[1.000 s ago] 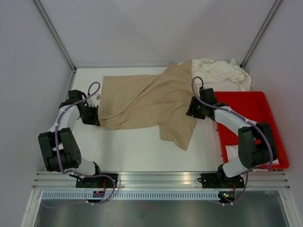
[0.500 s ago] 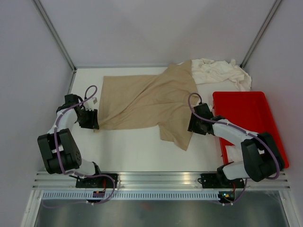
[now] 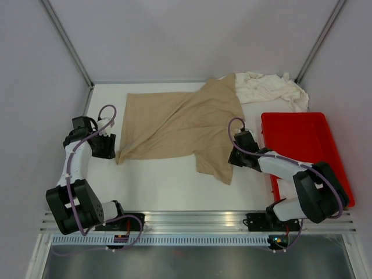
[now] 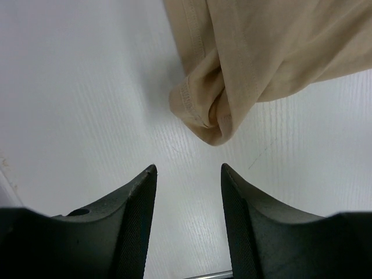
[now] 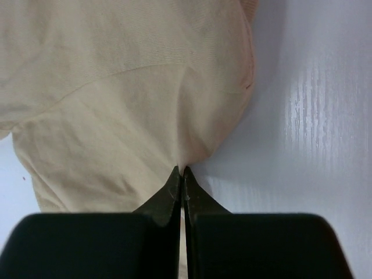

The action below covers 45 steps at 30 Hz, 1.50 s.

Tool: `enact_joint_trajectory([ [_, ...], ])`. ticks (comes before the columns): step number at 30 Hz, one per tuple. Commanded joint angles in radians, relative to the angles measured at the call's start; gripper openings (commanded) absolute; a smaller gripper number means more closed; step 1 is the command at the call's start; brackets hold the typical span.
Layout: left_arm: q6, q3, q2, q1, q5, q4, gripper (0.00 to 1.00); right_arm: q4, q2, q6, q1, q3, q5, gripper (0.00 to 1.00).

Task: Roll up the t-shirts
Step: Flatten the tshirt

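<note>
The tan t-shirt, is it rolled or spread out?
Spread out, not rolled: the tan t-shirt lies flat on the table, only creased, one corner bunched.

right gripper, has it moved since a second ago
Yes. The right gripper slid toward the near side along the red tray's left rim, now shut on the tan t-shirt.

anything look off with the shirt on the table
Yes. The tan t-shirt lies skewed and wrinkled rather than flat: its left corner is curled in on itself, and its right side trails toward the near edge.
</note>
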<state>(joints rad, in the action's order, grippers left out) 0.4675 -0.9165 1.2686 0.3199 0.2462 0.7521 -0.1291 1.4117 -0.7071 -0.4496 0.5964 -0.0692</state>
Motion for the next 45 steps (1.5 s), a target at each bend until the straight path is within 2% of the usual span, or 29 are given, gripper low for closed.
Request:
enact_joint_trajectory([
  [1, 0.053, 0.053, 0.058, -0.011, 0.056, 0.035, 0.55, -0.050, -0.083, 0.011, -0.003, 0.008, -0.024, 0.00],
  [3, 0.060, 0.085, 0.078, -0.047, 0.082, 0.024, 0.56, -0.102, -0.169, 0.032, -0.003, 0.031, -0.046, 0.00],
  [7, 0.057, 0.125, 0.081, -0.074, 0.050, -0.068, 0.57, -0.155, -0.243, 0.049, -0.003, 0.040, -0.067, 0.00],
  [10, 0.048, 0.128, 0.092, -0.088, 0.070, -0.102, 0.57, -0.181, -0.269, 0.057, -0.003, 0.040, -0.070, 0.00],
  [14, 0.014, 0.151, 0.147, -0.123, -0.002, -0.189, 0.56, -0.208, -0.283, 0.061, -0.001, 0.046, -0.072, 0.00],
  [16, -0.006, 0.146, 0.188, -0.125, -0.030, -0.229, 0.50, -0.216, -0.293, 0.060, -0.003, 0.046, -0.064, 0.00],
  [20, -0.033, 0.131, 0.236, -0.125, 0.030, -0.264, 0.42, -0.231, -0.312, 0.064, -0.001, 0.051, -0.082, 0.00],
  [23, -0.032, 0.151, 0.229, -0.125, 0.025, -0.293, 0.28, -0.250, -0.327, 0.070, -0.001, 0.057, -0.101, 0.00],
  [24, -0.030, 0.150, 0.229, -0.125, 0.030, -0.290, 0.13, -0.257, -0.332, 0.072, -0.001, 0.065, -0.109, 0.00],
  [25, -0.027, 0.146, 0.226, -0.125, 0.031, -0.290, 0.03, -0.262, -0.335, 0.081, 0.000, 0.071, -0.109, 0.00],
  [26, -0.024, 0.145, 0.221, -0.124, 0.034, -0.287, 0.02, -0.270, -0.339, 0.086, 0.002, 0.081, -0.109, 0.00],
  [29, -0.004, 0.085, 0.167, -0.114, 0.089, -0.171, 0.02, -0.339, -0.353, 0.132, 0.023, 0.208, -0.110, 0.00],
  [32, 0.028, -0.043, 0.054, -0.090, 0.149, 0.007, 0.02, -0.427, -0.410, 0.178, 0.058, 0.349, -0.107, 0.00],
  [37, 0.085, -0.212, -0.156, -0.081, 0.154, 0.182, 0.02, -0.573, -0.554, 0.213, 0.095, 0.525, -0.168, 0.00],
  [40, 0.109, -0.281, -0.210, -0.079, 0.188, 0.315, 0.02, -0.642, -0.615, 0.216, 0.095, 0.629, -0.176, 0.00],
  [45, 0.074, -0.408, -0.203, -0.079, 0.200, 0.351, 0.02, -0.708, -0.603, 0.270, 0.095, 0.819, -0.227, 0.00],
])
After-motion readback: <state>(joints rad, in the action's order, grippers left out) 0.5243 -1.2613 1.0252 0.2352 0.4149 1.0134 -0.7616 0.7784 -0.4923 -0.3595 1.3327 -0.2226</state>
